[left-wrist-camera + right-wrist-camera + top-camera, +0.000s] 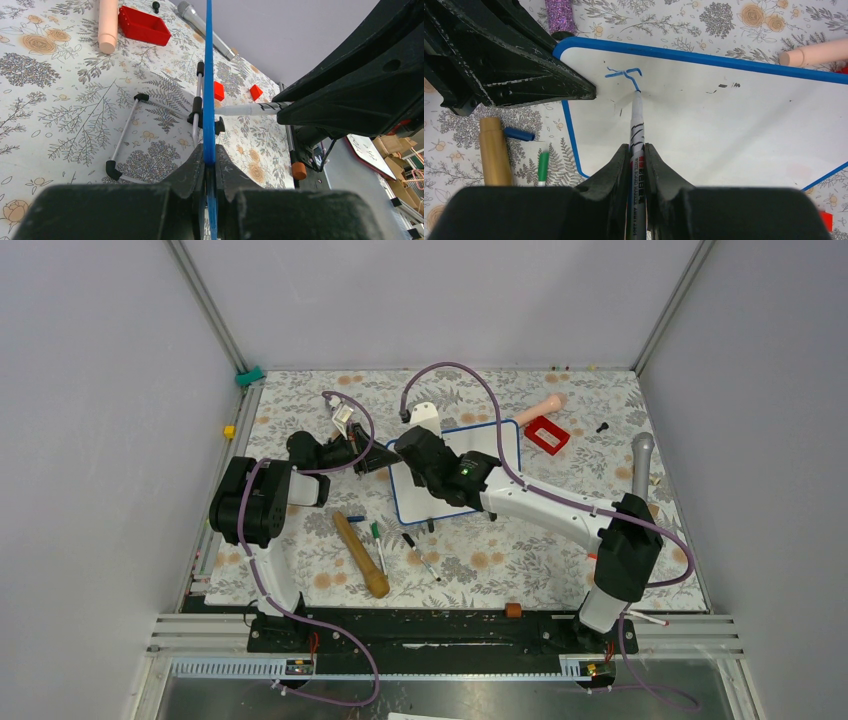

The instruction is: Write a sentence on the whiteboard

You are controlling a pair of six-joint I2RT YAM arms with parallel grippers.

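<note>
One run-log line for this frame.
left pincer: shut on blue-framed white whiteboard | right pincer: shut on white marker pen, tip on board | sentence: first blue strokes only

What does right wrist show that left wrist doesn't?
Only right wrist: the white face of the whiteboard, the first blue strokes of the sentence, and the marker gripped in the right gripper, tip at those strokes.
Only left wrist: the board edge-on as a thin blue line, its wire stand, the microphone.
Both: the board, the left gripper clamped on its blue frame, the peach cylinder, the floral tablecloth.
</note>
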